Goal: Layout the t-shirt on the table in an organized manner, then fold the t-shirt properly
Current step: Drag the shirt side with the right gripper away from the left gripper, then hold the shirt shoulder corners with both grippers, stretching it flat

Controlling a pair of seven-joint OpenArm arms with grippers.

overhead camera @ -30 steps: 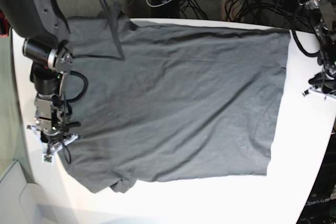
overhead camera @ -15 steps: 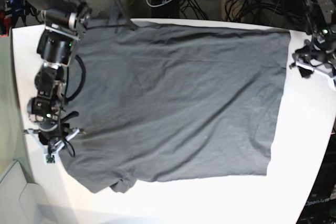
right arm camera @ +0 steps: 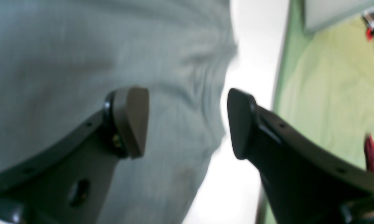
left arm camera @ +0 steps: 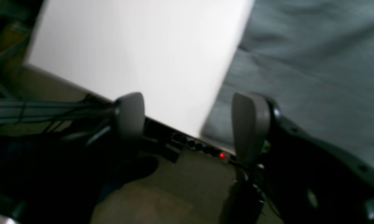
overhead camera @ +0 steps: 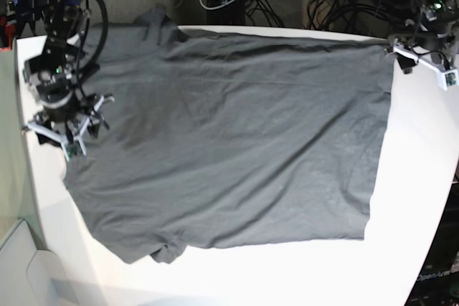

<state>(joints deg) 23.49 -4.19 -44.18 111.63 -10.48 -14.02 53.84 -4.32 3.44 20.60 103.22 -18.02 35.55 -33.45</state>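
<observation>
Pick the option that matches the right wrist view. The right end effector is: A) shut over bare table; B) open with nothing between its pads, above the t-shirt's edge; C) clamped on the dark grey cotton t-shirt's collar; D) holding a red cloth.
B: the right end effector shows two separated pads with nothing between them, above the dark grey cotton t-shirt where it meets the white table.

So your right gripper point(overhead camera: 67, 132) has let go and popped its jaws wide, and it's slid up along the collar side of the t-shirt point(overhead camera: 244, 141) toward the far edge. Your left gripper point(overhead camera: 423, 59) also moved level to the far hem corner, jaws apart. The sleeve at the far left now lies uncovered, since that arm moved off it.
</observation>
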